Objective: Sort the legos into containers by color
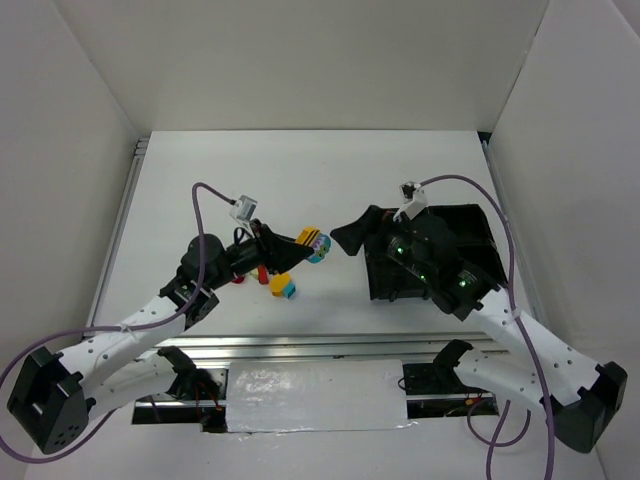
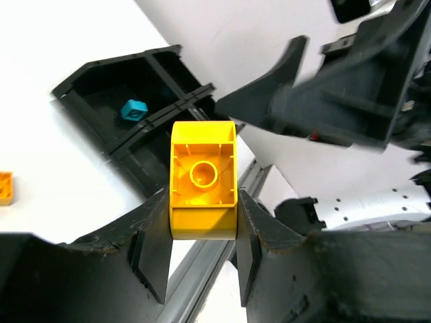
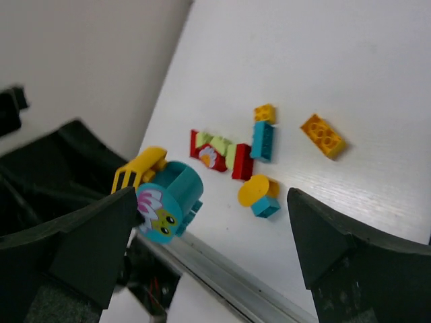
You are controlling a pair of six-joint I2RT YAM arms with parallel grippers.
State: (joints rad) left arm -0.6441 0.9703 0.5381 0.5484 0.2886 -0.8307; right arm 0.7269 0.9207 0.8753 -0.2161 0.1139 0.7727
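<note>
Left tool (image 2: 202, 202) is clamped on a yellow brick (image 2: 202, 176), its arm stretched toward 3 o'clock above the table (image 1: 300, 170). The right tool (image 3: 212, 198) gapes wide and points toward 9 o'clock, its arm lying over the black tray (image 1: 478, 228). Only the left wrist view shows a blue brick (image 2: 134, 109) in one compartment. The right wrist view shows a flower-faced cyan piece (image 3: 166, 202), with loose bricks (image 3: 262, 140) at its 1 o'clock.

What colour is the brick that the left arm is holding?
Yellow: the brick sits in the left gripper, clearest in the left wrist view.
</note>
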